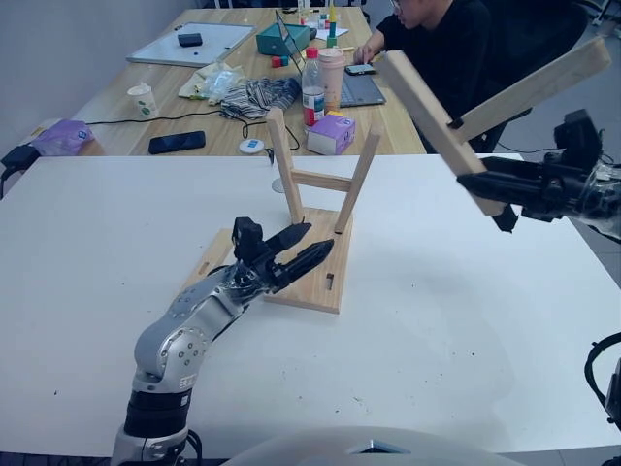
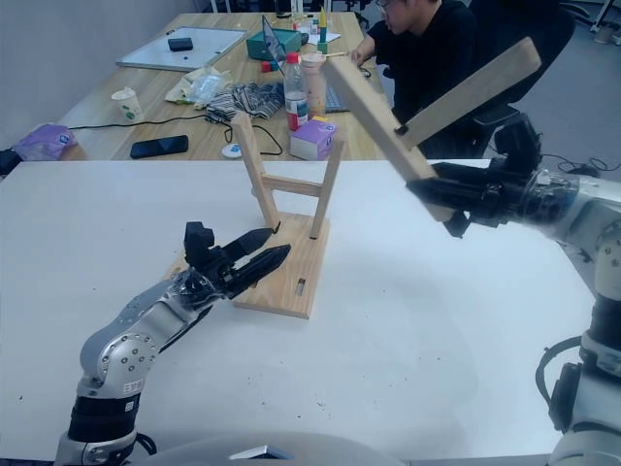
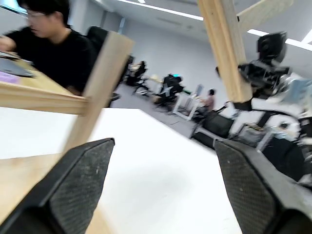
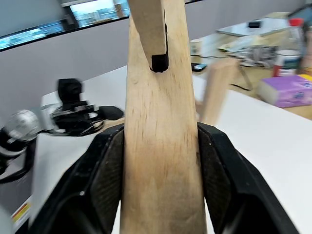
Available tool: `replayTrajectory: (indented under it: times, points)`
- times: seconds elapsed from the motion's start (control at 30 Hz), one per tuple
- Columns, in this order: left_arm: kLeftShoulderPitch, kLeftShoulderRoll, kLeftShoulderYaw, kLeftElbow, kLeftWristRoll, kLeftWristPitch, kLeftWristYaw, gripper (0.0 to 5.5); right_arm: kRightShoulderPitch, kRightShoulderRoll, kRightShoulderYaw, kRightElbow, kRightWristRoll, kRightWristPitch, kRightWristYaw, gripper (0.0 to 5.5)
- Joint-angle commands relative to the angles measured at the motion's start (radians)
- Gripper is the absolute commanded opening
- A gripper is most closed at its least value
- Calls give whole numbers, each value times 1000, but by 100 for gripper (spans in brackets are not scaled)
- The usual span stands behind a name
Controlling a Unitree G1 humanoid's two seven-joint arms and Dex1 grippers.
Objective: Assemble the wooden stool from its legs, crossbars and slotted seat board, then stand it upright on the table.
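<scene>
Item 1: spare leg with 1 crossbar socketed in, pale wood. Clamped between the right gripper's pads, aloft, well right of the seat board; long axis tilts up and leftward.
Item 2: seat board flat on the table, 2 standing legs in it, free slot nearside. Left gripper, fingers apart, is nearest the board.

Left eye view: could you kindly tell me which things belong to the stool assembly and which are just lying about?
Job: seat board; upright leg frame standing on it; second leg frame in right gripper; open left gripper over the board.
Lying about: bottle; purple box; phone; paper cup.
</scene>
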Motion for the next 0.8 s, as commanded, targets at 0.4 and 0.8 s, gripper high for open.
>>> replayTrajectory:
  times: [0.4, 0.8]
  points:
    - [-138, -148, -27, 95, -256, 102, -50, 374, 49, 96, 95, -150, 160, 61, -90, 205]
    - [-166, -203, -53, 135, -243, 63, -129, 374, 54, 93, 156, -164, 207, 65, -99, 205]
